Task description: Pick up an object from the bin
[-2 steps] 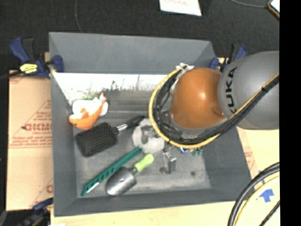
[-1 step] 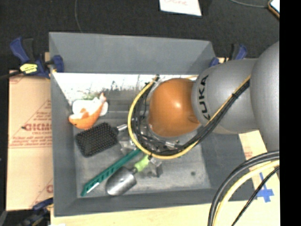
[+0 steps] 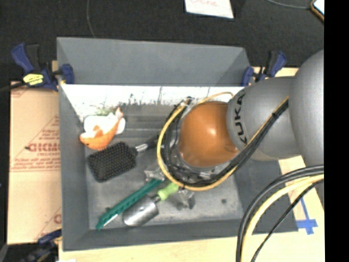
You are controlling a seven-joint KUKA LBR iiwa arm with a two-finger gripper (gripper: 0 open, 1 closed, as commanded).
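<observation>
Low over green-handled tool, beside black hairbrush. Grip opening hidden beneath orange cover: cannot tell. Best: centre across green handle, descend straight.

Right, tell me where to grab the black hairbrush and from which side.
Take the hairbrush by its head, from straight above, closing across the shorter width. It lies flat, bristles up, so the head's sides are exposed; the handle looks short and lies close to the arm's orange cover.

Black brush, green tool crowd left, front-right bin floor bare
</observation>
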